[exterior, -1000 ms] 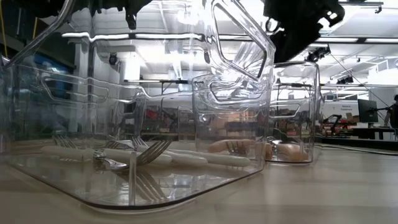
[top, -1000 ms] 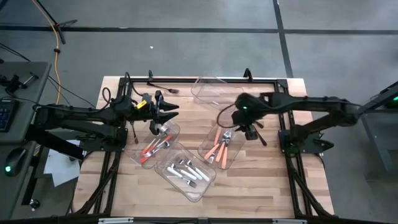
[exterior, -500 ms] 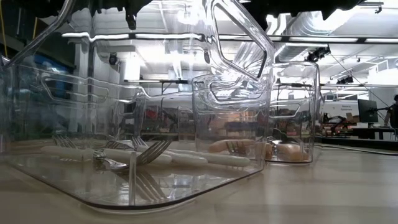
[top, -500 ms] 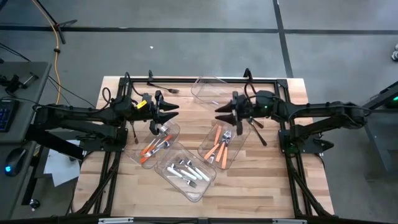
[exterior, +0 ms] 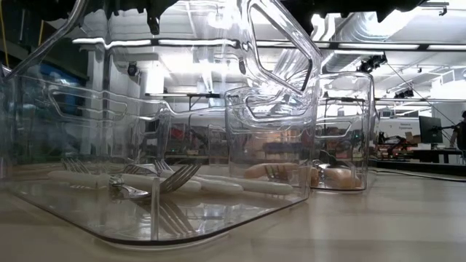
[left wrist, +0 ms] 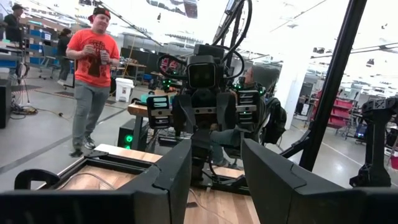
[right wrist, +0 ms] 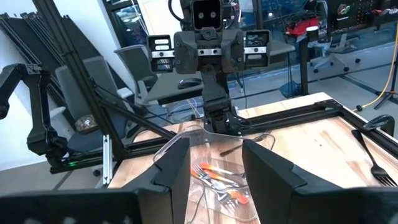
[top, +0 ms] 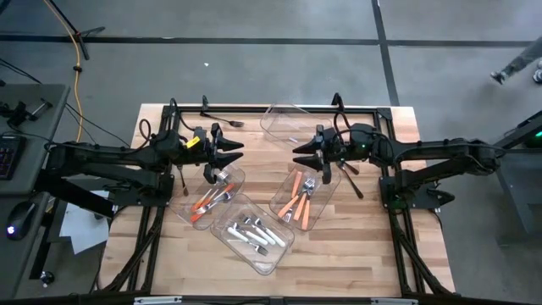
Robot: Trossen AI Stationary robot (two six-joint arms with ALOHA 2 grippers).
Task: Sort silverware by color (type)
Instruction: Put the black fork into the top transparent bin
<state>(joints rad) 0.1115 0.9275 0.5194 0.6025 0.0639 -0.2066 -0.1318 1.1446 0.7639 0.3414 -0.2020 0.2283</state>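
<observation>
The high view shows three clear bins holding silverware. Orange-handled pieces fill the right bin, white-handled ones lie in the near middle bin, and orange-handled pieces sit in the left bin. A black fork lies by the far edge, and another black piece lies on the table right of the right bin. My left gripper hangs open over the left bin's far end. My right gripper is open, held level above the right bin's far end, and faces the left one. Both are empty.
An empty clear bin lies tilted near the far edge. A black piece lies left of the left bin. The table's black frame rail runs along the far side. People stand in the room beyond the table.
My right gripper has risen from the right bin's right side. It has swung toward the table's left and tipped from pointing down to level, facing the left gripper. It has kept still for the last half second. The silverware and bins have not moved.
</observation>
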